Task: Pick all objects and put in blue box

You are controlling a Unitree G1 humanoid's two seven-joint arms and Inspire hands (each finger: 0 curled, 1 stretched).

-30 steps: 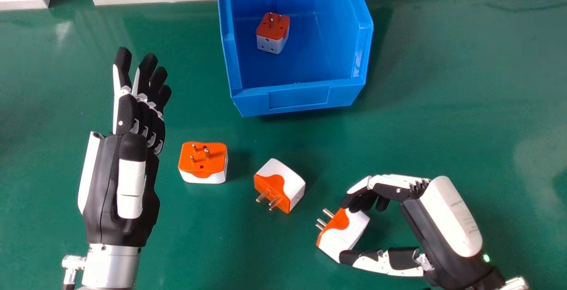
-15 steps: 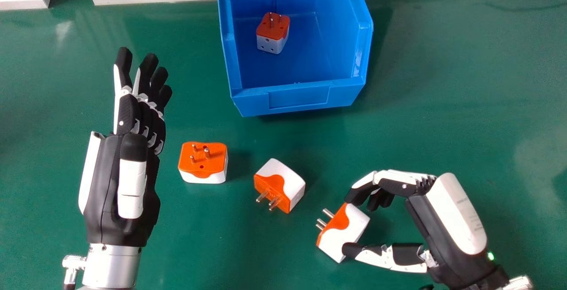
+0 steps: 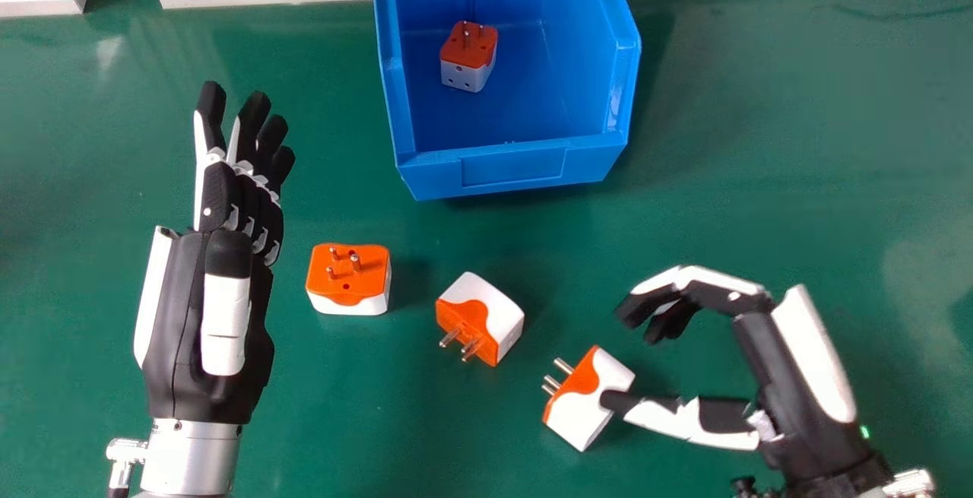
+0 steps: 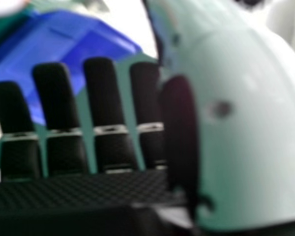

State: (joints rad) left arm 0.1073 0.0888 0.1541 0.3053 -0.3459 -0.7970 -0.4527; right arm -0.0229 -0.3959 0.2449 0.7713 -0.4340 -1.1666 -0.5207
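Blue box (image 3: 513, 167): one plug adapter (image 3: 467, 57) in.
Worktop (image 3: 760, 141): three adapters (image 3: 365, 274) (image 3: 494, 315) (image 3: 578, 410) left, box's 5–7 o'clock.
Right hand (image 3: 790, 384): partly closed, empty.
Left hand (image 3: 182, 315): wide.

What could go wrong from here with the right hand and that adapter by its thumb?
The right hand's thumb overlaps the nearest adapter in the head view, while its fingers stand clear, so closing now might push or turn the adapter instead of gripping it. That adapter's pins point roughly toward the middle adapter, so a shove that way could knock the two together.
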